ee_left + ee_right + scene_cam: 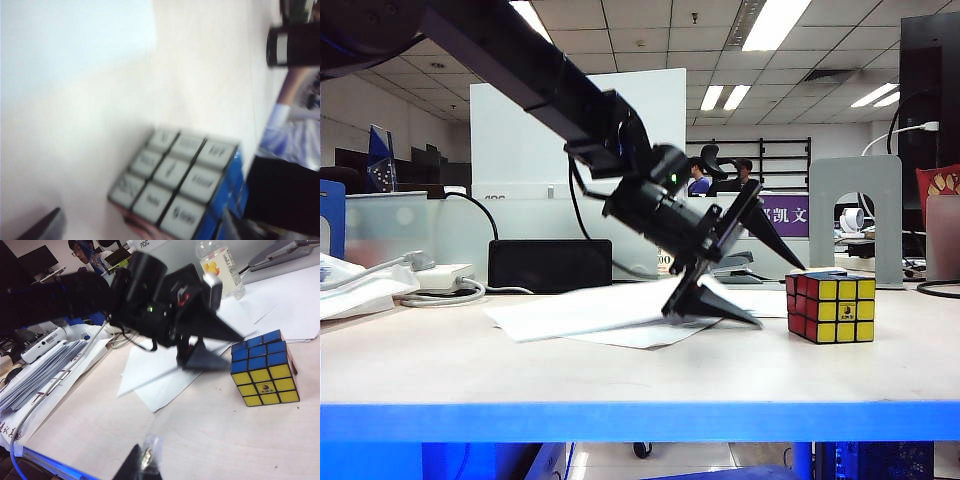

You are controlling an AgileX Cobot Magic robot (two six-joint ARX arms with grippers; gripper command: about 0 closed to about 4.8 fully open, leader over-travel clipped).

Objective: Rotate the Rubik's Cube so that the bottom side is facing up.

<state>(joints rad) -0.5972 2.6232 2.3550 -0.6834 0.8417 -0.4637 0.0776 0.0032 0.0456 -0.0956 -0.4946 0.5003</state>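
Exterior view, left gripper (pixel 757 280) wide, empty, beside Rubik's Cube (pixel 831 306), apart.

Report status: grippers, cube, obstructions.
Left gripper open, empty, beside the Rubik's Cube. Right gripper back, shut, empty. Cube on table, blue up. Nothing between.

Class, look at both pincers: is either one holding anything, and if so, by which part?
Nothing is held. The left pincer stands open beside the black-framed, colour-stickered Rubik's Cube, which sits untouched on the pale table. The right pincer barely shows and grips nothing visible.
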